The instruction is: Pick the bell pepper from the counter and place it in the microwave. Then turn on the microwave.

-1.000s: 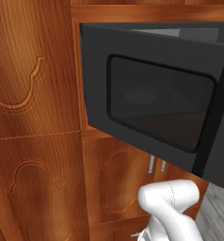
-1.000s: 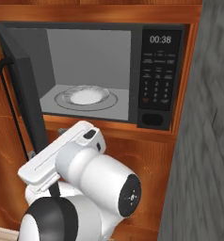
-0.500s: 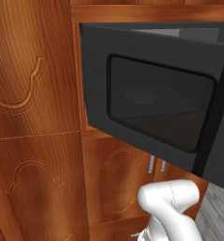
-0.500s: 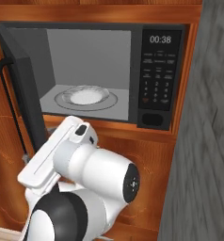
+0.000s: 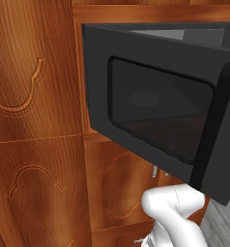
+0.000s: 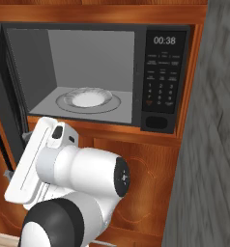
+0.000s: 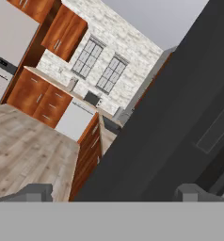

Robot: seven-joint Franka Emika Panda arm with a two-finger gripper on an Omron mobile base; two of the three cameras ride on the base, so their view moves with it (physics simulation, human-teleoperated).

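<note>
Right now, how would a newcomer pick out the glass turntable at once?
Find the black microwave built into the wooden cabinets, its door swung open. On the grey floor inside lies the turntable, a round clear dish, with a smaller whitish dish sitting on it.

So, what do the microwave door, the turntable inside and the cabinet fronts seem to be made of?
Microwave door: looks like matte black plastic or painted metal around a dark, faintly reflective window. Turntable: probably clear glass, with a pale see-through rim. Cabinet fronts: reddish-brown wood with visible grain and carved panels, slightly glossy.
</note>
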